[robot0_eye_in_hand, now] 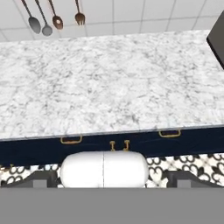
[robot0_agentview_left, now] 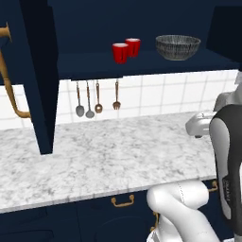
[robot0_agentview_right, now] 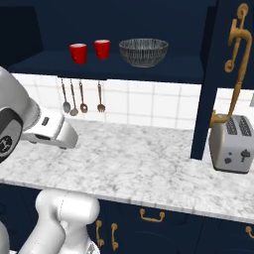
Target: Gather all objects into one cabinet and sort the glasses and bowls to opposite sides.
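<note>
On the open cabinet [robot0_agentview_left: 142, 64] shelf you have two red cups [robot0_agentview_left: 125, 49] close together at the left and the dark mesh bowl [robot0_agentview_left: 177, 47] well apart at the right. Your right base view adds a toaster [robot0_agentview_right: 231, 144] on the marble counter [robot0_agentview_right: 149, 163]. The hand view looks down on hanging utensils [robot0_eye_in_hand: 52, 19]; you cannot tell the gripper's opening.

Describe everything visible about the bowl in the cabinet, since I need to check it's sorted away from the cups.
The bowl is wide, shallow and dark grey, with a fine criss-cross mesh pattern and a paler rim. It stands upright and looks empty on the open navy cabinet's shelf, toward the shelf's right. Nothing touches it except the shelf. The two red cups stand apart to its left, with a clear gap between.
</note>
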